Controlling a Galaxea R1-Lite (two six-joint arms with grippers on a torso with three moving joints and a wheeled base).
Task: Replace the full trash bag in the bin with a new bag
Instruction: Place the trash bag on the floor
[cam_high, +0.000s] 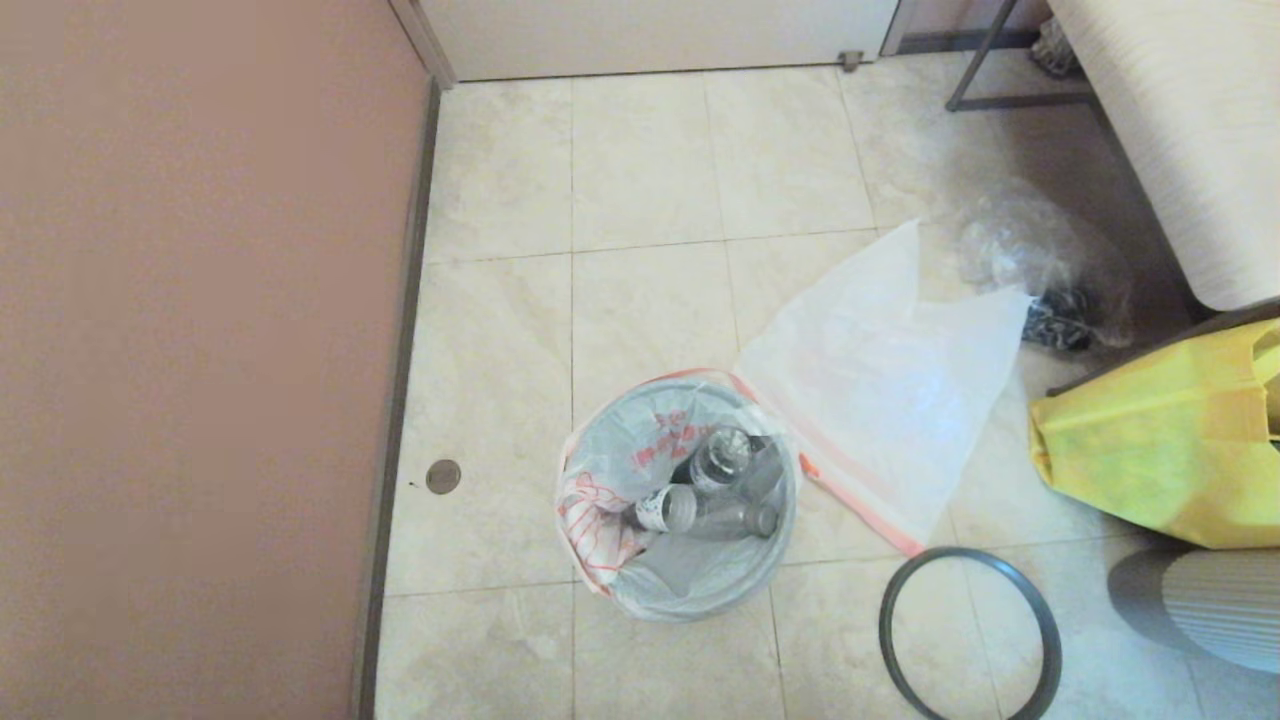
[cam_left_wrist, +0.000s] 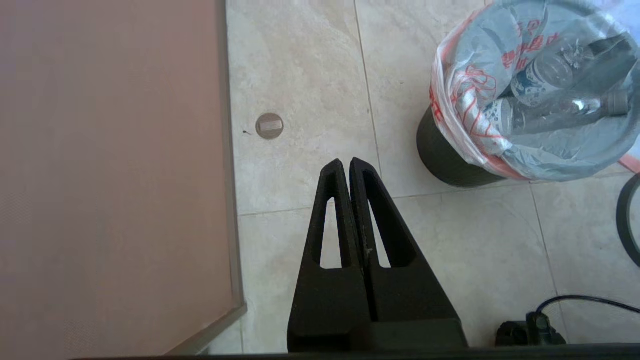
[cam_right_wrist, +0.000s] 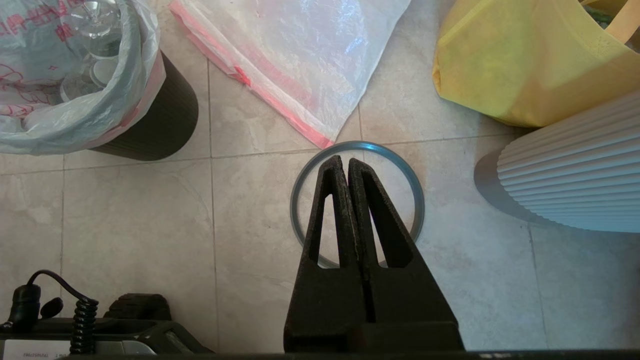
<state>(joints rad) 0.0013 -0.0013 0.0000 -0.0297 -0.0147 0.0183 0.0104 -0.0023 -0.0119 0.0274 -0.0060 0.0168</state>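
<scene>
A: Standing on the tiled floor (cam_high: 640, 300), the small round dark bin (cam_left_wrist: 445, 160) holds the thin white bag printed with red drawings (cam_high: 610, 500), clear bottles (cam_high: 720, 490) showing inside.

B: Around it?

A: The milky-white bag with an orange-pink hem (cam_high: 880, 380) lies flat just beside it; the thin grey hoop (cam_high: 968, 632) lies near, by a yellow bag (cam_high: 1150, 450), a crinkled clear bag (cam_high: 1040, 265) and a ribbed white object (cam_right_wrist: 575, 185).

B: Grippers?

A: The left gripper (cam_left_wrist: 346, 165) hangs over bare tile, the right gripper (cam_right_wrist: 345, 162) above the hoop; both have their fingers pressed together, holding nothing.

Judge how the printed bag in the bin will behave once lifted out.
The full trash bag looks thin and floppy, so it will probably sag. Its clear bottles seem empty, so likely light. Its open mouth may let them spill.
</scene>
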